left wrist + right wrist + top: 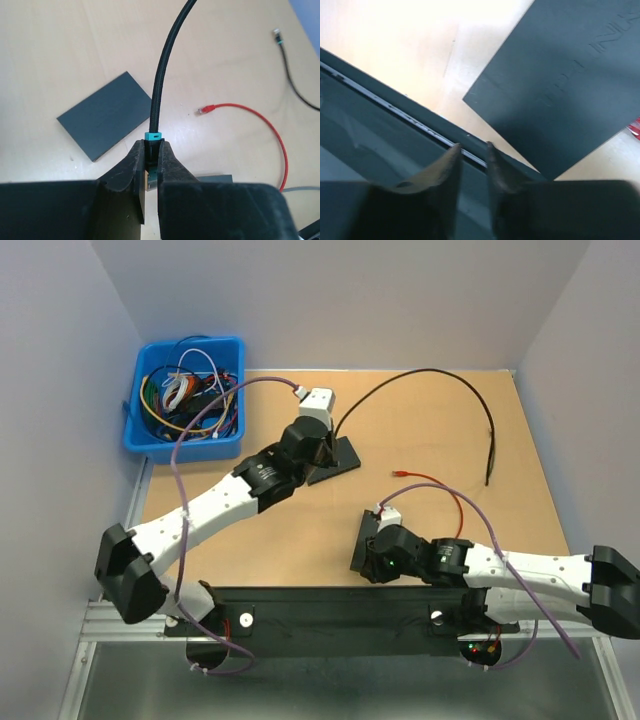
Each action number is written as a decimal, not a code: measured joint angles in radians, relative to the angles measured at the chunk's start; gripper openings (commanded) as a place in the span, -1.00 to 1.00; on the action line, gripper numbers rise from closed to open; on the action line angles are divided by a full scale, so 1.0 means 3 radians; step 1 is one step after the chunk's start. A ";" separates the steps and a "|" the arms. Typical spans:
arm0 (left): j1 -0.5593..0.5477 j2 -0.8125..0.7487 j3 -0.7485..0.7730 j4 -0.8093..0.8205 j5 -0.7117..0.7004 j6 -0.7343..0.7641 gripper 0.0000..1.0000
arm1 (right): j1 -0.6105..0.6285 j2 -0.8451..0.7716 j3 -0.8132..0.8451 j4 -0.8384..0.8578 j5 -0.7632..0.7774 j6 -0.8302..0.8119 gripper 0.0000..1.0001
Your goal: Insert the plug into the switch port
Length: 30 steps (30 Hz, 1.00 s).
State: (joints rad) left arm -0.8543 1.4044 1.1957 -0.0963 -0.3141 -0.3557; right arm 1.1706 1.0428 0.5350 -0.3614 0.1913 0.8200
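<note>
The left fingers are clamped tight on the plug, hold of it just behind its teal collar. Its long axis runs in line with the fingers: the black cable leads straight out ahead, and the nose is tucked back between them, mostly hidden. It hangs over the surface just beside a corner of the flat dark switch, not touching it. A red cable lies off to the side. The right fingers are drawn almost together, only a slit between them and nothing in it, poised over the dark strip along the table's front edge, with the lettered switch top just beyond.
</note>
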 measured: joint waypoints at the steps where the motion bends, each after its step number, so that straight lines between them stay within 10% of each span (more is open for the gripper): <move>1: 0.0000 -0.0130 0.0008 -0.0061 -0.0060 -0.0008 -1.00 | 0.0010 0.0000 -0.0005 0.0036 -0.0017 0.0015 -0.64; 22: 0.0018 -0.1036 -0.0332 -0.0642 -0.0350 -0.0159 -1.00 | 0.0081 0.0497 -0.0158 0.0113 0.0243 0.0675 -0.70; 30: 0.0018 -0.1448 -0.0459 -0.0748 -0.0352 -0.0257 -1.00 | -0.1088 0.0988 0.0248 0.0134 0.0263 0.0337 -0.69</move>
State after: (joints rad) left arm -0.8490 0.9699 1.0580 -0.3206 -0.4198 -0.4328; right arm 0.8440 1.3392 0.6094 -0.3214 0.2703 0.9211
